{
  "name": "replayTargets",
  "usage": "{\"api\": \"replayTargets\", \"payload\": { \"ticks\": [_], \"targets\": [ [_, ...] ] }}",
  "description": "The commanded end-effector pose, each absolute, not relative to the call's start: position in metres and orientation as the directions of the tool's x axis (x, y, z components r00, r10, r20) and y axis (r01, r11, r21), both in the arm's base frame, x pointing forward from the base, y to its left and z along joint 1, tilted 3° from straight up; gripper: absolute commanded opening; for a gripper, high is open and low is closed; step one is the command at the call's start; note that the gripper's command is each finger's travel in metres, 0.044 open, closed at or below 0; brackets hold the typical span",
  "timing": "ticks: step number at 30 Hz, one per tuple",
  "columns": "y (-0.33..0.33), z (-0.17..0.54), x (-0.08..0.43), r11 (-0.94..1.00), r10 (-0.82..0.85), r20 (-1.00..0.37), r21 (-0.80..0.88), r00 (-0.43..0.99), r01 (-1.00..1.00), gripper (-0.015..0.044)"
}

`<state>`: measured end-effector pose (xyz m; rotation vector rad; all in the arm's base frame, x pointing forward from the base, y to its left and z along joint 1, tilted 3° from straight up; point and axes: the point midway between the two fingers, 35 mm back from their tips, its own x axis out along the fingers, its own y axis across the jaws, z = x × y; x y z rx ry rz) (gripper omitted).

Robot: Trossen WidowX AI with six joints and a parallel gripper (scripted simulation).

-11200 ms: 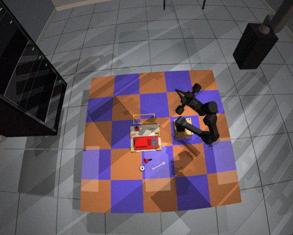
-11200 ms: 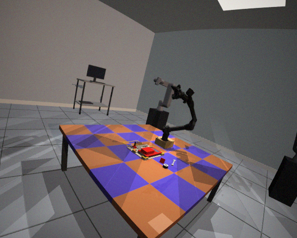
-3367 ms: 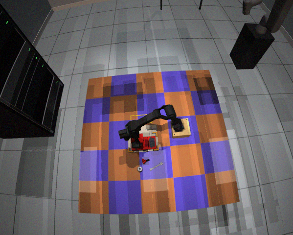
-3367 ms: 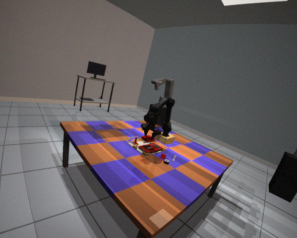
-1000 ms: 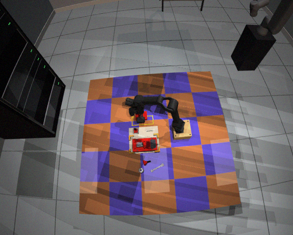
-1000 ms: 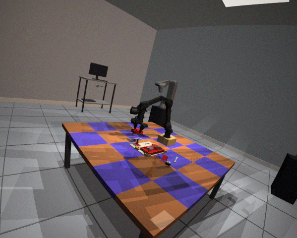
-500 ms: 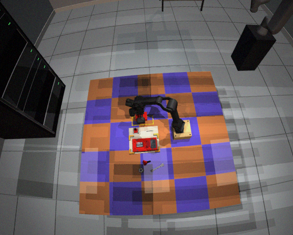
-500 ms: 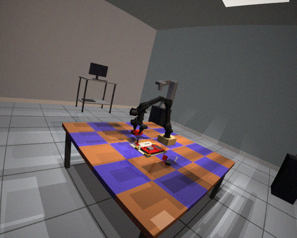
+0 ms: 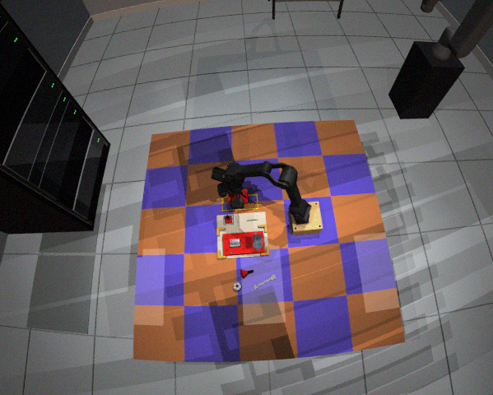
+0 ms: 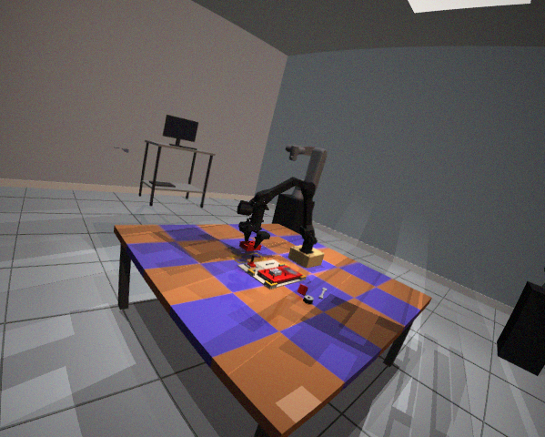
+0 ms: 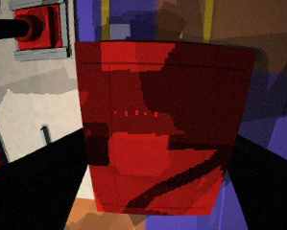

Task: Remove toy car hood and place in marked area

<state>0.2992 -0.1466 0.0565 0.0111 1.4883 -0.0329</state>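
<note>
The red hood (image 9: 244,196) (image 10: 249,245) (image 11: 138,153) is held off the table, at the back of the car's tray. My gripper (image 9: 238,197) (image 10: 254,240) (image 11: 158,137) is shut on it, one black finger on each side. The marked area, a yellow outline (image 9: 258,202) (image 11: 207,21), lies under and around the hood as seen from above; the hood and gripper hide part of it. The height of the gap below the hood is hard to tell. The red toy car (image 9: 239,249) (image 10: 288,278) sits in the pale tray (image 9: 234,229), its engine bay parts uncovered.
A small red block with a black knob (image 9: 228,219) (image 11: 36,27) stands on the tray's back left corner, close to the hood. A red and black piece (image 9: 244,273), a round nut (image 9: 237,286) and a wrench (image 9: 264,282) lie in front. The arm's wooden base (image 9: 308,228) is at the right.
</note>
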Motion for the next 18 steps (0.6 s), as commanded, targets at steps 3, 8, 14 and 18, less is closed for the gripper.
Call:
{"api": "replayTargets", "payload": {
  "ticks": [3, 8, 14, 18],
  "targets": [
    [-0.146, 0.05, 0.299, 1.0, -0.009, -0.997, -0.007, 0.078, 0.027, 0.0],
    [-0.146, 0.045, 0.299, 1.0, -0.009, -0.997, -0.007, 0.078, 0.027, 0.0],
    [-0.146, 0.04, 0.299, 1.0, -0.009, -0.997, -0.007, 0.078, 0.027, 0.0],
    [-0.145, 0.037, 0.299, 1.0, -0.009, -0.997, -0.007, 0.078, 0.027, 0.0]
  ]
}}
